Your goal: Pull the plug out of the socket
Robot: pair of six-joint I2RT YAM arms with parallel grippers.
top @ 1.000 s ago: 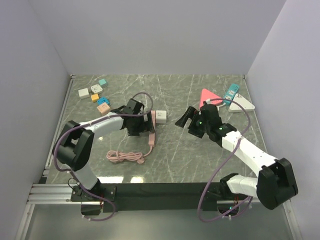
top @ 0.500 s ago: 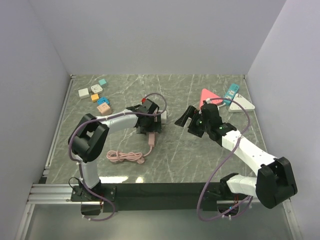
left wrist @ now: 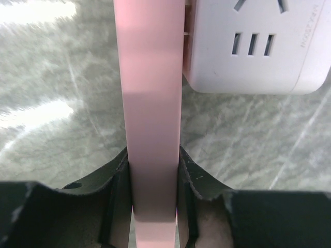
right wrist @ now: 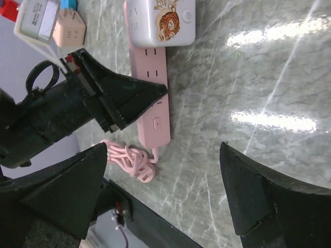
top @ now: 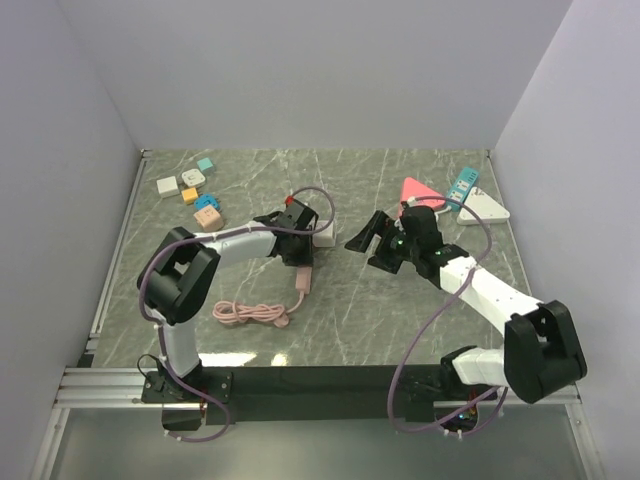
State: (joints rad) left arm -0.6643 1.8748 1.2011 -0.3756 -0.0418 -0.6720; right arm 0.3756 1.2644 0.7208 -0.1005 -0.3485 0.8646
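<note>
The socket is a pink power strip (top: 302,274) lying on the marble table, and it runs up the middle of the left wrist view (left wrist: 152,103). The plug, a white cube adapter (top: 322,234) with a tiger picture on top (right wrist: 161,23), sits in the strip's far end (left wrist: 256,46). My left gripper (top: 298,250) is shut on the strip, its black fingers (left wrist: 199,181) pressed against both long sides just below the plug. My right gripper (top: 370,246) hovers to the right of the plug, open with nothing in it (right wrist: 163,150), and looks across at the strip (right wrist: 152,111).
The strip's pink cable lies coiled (top: 250,313) near the front left. Several small coloured adapters (top: 190,190) sit at the back left. A pink triangular block (top: 415,190), a blue item (top: 462,183) and a white triangular block (top: 485,208) lie at the back right. Grey walls enclose the table.
My left gripper moved right and down onto the pink strip and closed on it. The right gripper edged slightly left and stayed open.
</note>
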